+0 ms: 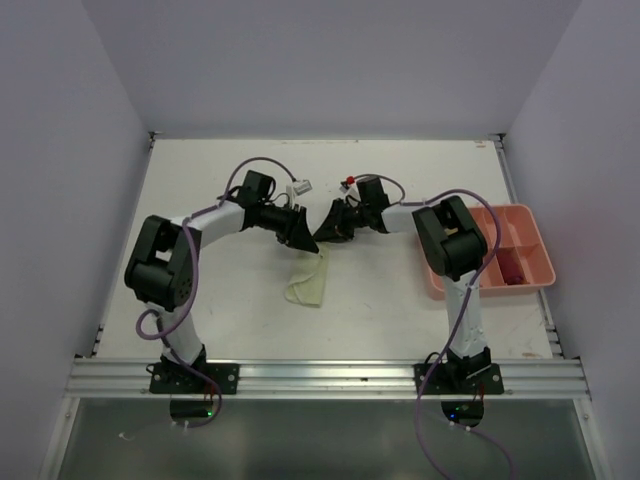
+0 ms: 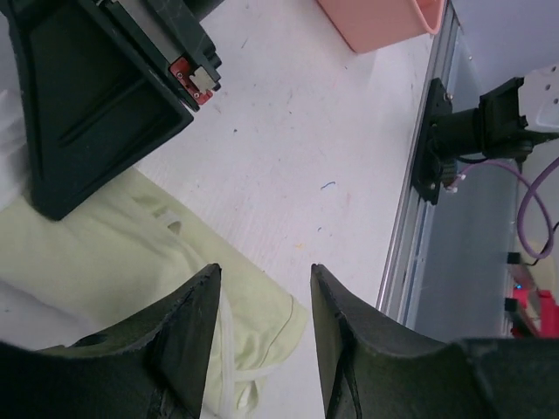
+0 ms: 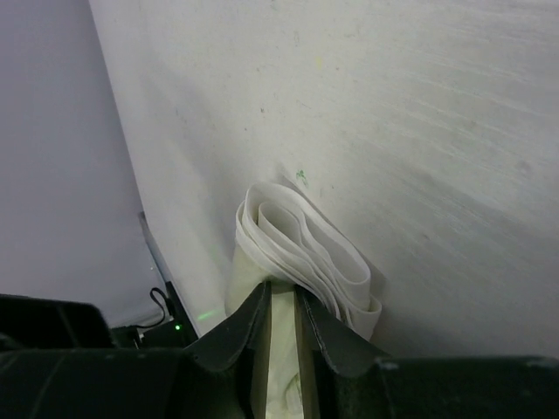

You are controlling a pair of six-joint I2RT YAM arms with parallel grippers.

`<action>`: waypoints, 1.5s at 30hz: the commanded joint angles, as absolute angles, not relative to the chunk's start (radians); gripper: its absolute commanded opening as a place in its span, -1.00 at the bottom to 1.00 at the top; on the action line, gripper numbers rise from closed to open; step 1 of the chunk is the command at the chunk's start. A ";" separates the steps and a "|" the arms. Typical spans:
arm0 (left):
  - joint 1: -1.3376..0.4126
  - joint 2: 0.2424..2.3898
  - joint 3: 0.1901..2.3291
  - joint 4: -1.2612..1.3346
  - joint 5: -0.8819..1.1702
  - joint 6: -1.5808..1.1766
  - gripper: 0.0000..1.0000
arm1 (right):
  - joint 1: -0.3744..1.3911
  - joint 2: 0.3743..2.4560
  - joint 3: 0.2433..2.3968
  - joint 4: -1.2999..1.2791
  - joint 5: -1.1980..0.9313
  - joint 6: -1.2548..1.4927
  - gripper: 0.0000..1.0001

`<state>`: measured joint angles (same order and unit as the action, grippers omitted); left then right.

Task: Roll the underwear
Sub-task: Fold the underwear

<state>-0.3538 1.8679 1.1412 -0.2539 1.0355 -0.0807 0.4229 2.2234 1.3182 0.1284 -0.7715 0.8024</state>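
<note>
- Pale yellow-green underwear [image 1: 308, 285] lies in the middle of the table [image 1: 200, 200], left of a salmon tray [image 1: 520, 235].
- From the left wrist we see the left gripper [image 2: 262, 284], jaws apart and gripping nothing, just above the cloth.
- From the right wrist we see the right gripper [image 3: 281, 297], jaws narrow, pinching the garment's rolled layers.

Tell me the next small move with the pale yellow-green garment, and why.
Probably lower the left gripper and close it on the flat part of the pale yellow-green underwear, to steady it for rolling. Its jaws stand apart, empty, over that cloth, while the right gripper is shut on the rolled end.
</note>
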 commanded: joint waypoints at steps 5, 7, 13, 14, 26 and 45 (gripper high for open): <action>-0.405 1.723 1.123 -0.488 0.887 0.138 -0.05 | 0.388 2.123 1.227 0.087 -0.718 0.776 -0.53; -0.455 1.713 1.092 -0.482 0.862 0.146 -0.08 | 0.388 2.094 1.259 0.071 -0.745 0.779 -0.51; -0.560 1.716 1.071 -0.446 0.828 0.138 -0.14 | 0.376 2.025 1.394 0.069 -0.822 0.834 -0.29; -0.571 1.721 1.057 -0.433 0.828 0.129 -0.14 | 0.373 2.023 1.414 0.071 -0.819 0.836 -0.26; -0.601 1.868 1.026 -0.412 0.727 0.058 -0.13 | 0.387 2.290 1.802 -0.090 -0.752 0.600 -0.38; -0.436 1.853 1.248 -0.799 0.370 0.624 0.03 | 0.431 2.241 1.591 -0.433 -0.684 0.104 -0.99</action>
